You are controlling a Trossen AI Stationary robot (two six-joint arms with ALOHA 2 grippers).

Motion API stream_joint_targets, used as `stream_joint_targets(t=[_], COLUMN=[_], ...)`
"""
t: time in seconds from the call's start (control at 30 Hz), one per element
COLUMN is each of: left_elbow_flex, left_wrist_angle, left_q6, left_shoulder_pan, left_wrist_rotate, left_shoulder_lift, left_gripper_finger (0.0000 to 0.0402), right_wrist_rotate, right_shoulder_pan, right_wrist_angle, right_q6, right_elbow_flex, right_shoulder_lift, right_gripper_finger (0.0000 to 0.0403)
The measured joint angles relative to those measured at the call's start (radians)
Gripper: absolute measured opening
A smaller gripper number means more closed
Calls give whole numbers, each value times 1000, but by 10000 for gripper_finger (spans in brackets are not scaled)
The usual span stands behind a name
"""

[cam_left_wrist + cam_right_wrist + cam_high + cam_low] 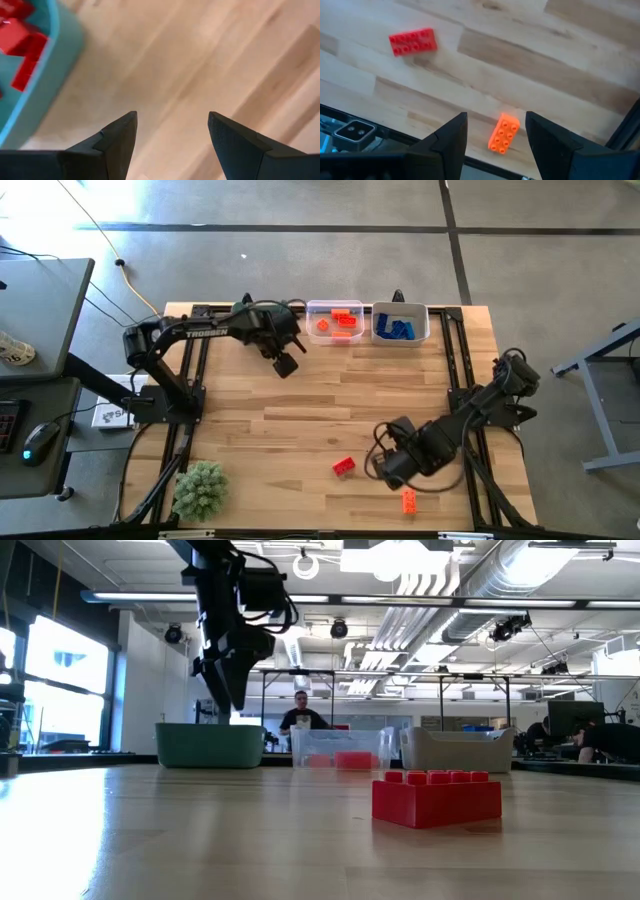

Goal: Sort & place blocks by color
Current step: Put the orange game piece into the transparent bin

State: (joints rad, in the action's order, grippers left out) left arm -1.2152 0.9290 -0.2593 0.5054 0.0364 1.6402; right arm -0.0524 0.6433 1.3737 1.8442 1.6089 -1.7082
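The left gripper (288, 366) hangs above the bench (300, 410) near its far edge, just in front of the bins, its fingers (117, 140) spread with nothing between them. In its wrist view a green bin (47, 70) shows beside it, holding red blocks (20, 42). In the high view that green bin is hidden under the left arm.

Next along the far edge stands a clear bin (334, 323) with orange blocks (340, 322) inside, and touching it a grey bin (401, 324) with blue blocks (397, 328).

The right gripper (392, 470) hovers over the near right part of the bench, fingers (445, 140) spread and empty. An orange block (503, 132) lies on the wood just below it, between the fingertips in the wrist view, near the bench's front edge. A red block (344, 467) lies studs up to the left of that gripper, apart from the orange one.

A fuzzy green ball (199, 489) sits at the near left corner. In the low view a person (302, 712) shows behind the bins.
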Motion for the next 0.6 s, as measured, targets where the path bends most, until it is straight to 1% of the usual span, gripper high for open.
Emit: stream_joint_targets(t=[0.33, 0.6], left_elbow_flex=[0, 0], left_wrist_angle=[-1, -1], left_q6=[-87, -132], left_shoulder_pan=[-159, -238], left_wrist_rotate=[0, 1], left_shoulder_lift=[0, 0], left_gripper_finger=[234, 234], right_wrist_rotate=[5, 6], right_shoulder_pan=[148, 221], right_wrist_angle=[-53, -72], right_q6=[225, 337], right_elbow_flex=[0, 0], right_shoulder_lift=[-85, -161], right_gripper_finger=[189, 189])
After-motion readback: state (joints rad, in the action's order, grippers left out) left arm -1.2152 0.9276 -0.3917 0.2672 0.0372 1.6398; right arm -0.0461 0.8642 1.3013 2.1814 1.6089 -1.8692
